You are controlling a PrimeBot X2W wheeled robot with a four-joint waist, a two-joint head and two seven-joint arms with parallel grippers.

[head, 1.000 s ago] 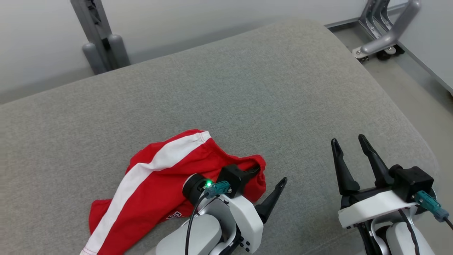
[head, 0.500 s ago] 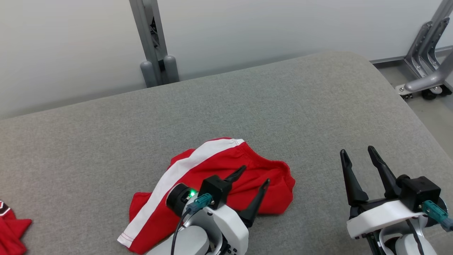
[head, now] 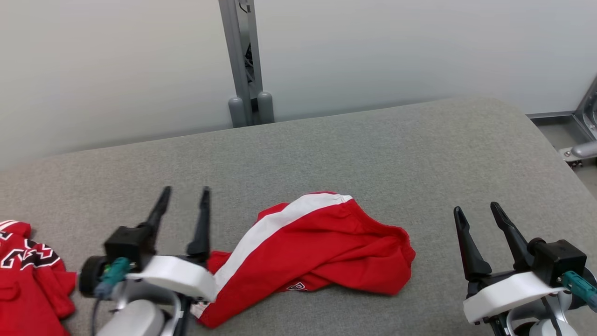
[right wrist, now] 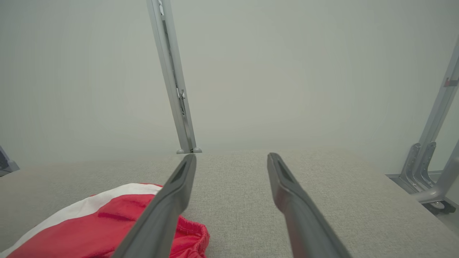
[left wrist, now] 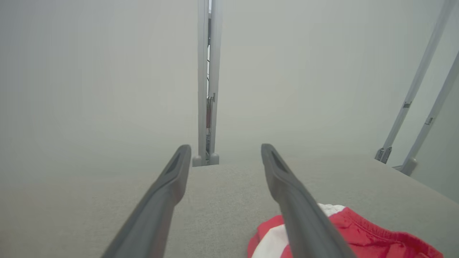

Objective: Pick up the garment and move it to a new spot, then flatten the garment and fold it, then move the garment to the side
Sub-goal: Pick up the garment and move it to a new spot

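The garment (head: 322, 247) is red with a broad white stripe and lies crumpled on the grey cushioned surface (head: 373, 154), near the front middle. It also shows at the lower right of the left wrist view (left wrist: 358, 233) and the lower left of the right wrist view (right wrist: 107, 225). My left gripper (head: 184, 192) stands open just left of the garment, fingers pointing away, nothing between them. My right gripper (head: 475, 210) is open too, well to the garment's right, holding nothing. Both gripper gaps (left wrist: 224, 150) (right wrist: 231, 157) show bare grey fabric.
Another red garment with black and white lettering (head: 28, 270) lies at the far left edge of the surface. A grey metal post (head: 245, 65) stands behind the surface against a pale wall. Metal frame legs (head: 583, 135) stand on the floor at the right.
The head view has swung left, shifting the whole picture. My left gripper has lifted off the garment and moved to its left, leaving it lying on the surface. The right gripper has moved only a little.
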